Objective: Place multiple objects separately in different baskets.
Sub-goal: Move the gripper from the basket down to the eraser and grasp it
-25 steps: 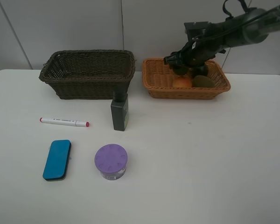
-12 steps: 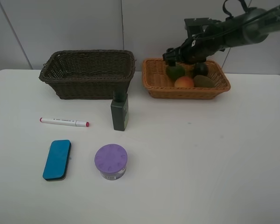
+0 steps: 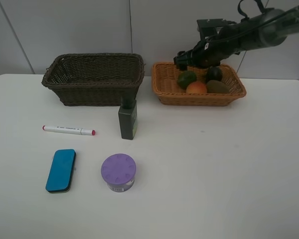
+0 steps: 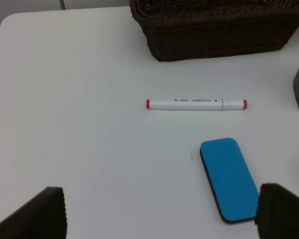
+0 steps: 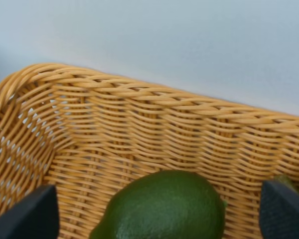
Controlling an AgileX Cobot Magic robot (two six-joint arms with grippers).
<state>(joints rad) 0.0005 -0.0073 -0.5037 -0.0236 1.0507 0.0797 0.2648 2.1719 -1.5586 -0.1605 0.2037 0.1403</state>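
Holds nothing in gaping right claw [image 3: 182, 59] or gaping left claw [image 4: 168, 214]. Hovers with the right just over round green lime [image 3: 187, 78], lying in shallow light-orange wicker basket [image 3: 162, 94] at ten o'clock of orange-red peach [image 3: 196, 88]. Could hook woven rim on withdrawal, dragging basket.

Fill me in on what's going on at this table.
The robot is sorting items into two baskets. Its right hand hangs open and empty over the light orange basket, which holds the lime, peach, kiwi and mangosteen. The marker, eraser, jar and bottle sit on the table in front of the dark brown basket, not yet sorted. The left hand is open near the marker and eraser.
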